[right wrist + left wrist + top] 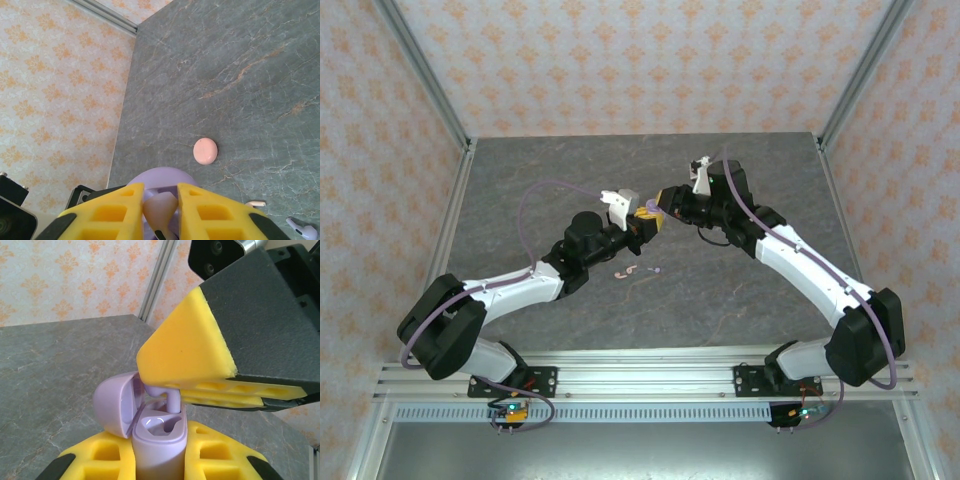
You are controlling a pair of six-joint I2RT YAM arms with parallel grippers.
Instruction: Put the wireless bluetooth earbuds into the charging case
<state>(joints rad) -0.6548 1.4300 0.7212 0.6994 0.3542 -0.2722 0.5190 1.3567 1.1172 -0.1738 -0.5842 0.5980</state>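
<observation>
Above the middle of the table (740, 310), the left jaws clench the open lilac case (157, 440) while the right jaws pinch a lilac earbud (170, 399), its stem entering a socket but, we judge, not yet seated. On the table lie one pink earbud (620, 273), its twin (633, 269), the other lilac earbud (302, 231) and the pink case (205, 151); we reckon most of the task remains.
</observation>
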